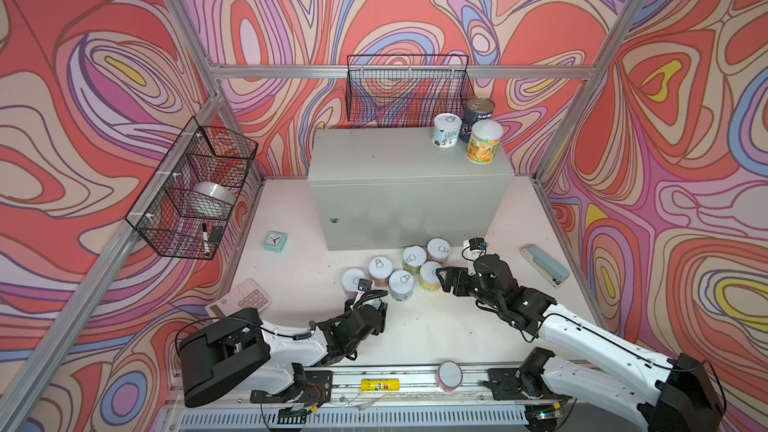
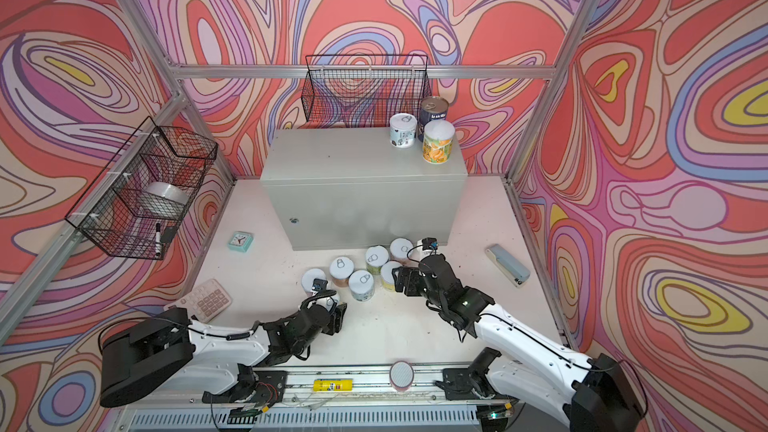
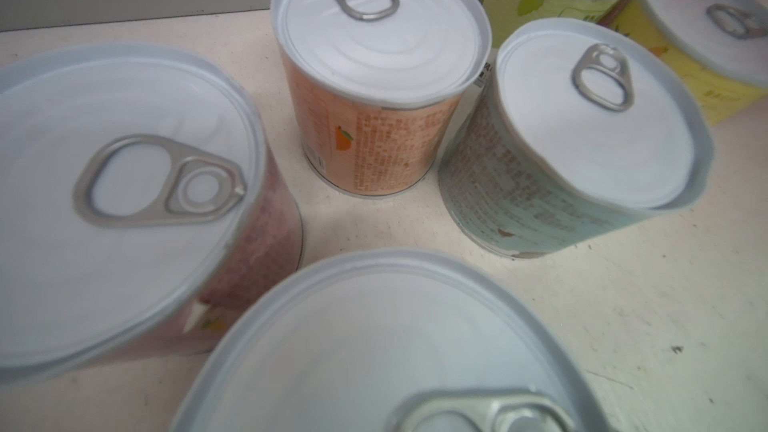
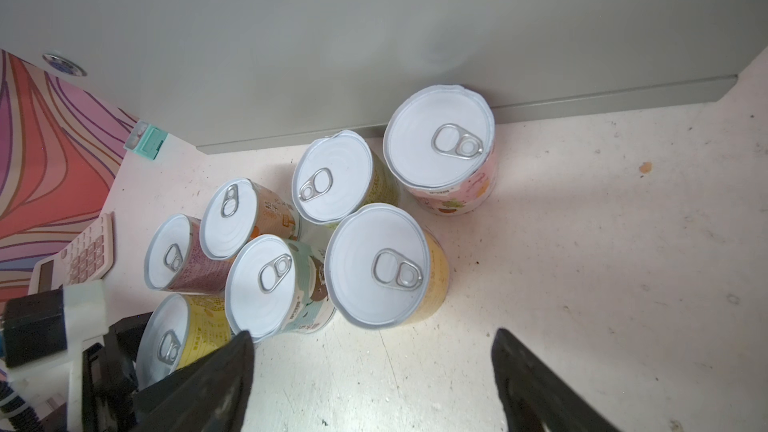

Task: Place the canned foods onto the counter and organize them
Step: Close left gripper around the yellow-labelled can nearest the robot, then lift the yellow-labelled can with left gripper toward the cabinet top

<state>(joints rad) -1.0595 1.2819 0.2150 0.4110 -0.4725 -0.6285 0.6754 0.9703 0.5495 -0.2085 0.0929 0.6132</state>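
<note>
Pick step: left fingers (image 2: 340, 317) straddle a yellow-label white-lid can (image 4: 178, 334) on the white desk (image 1: 424, 326) before the light-grey metal cabinet (image 1: 395, 160), can't tell if clamped; right fingers (image 4: 216, 376) spread, empty; next needs firm clamp, straight lift.

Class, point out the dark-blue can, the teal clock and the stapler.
dark-blue can (image 1: 478, 115): a top view, on its label.
teal clock (image 1: 274, 239): a top view, on its white face.
stapler (image 1: 545, 264): a top view, on its upper arm.
</note>
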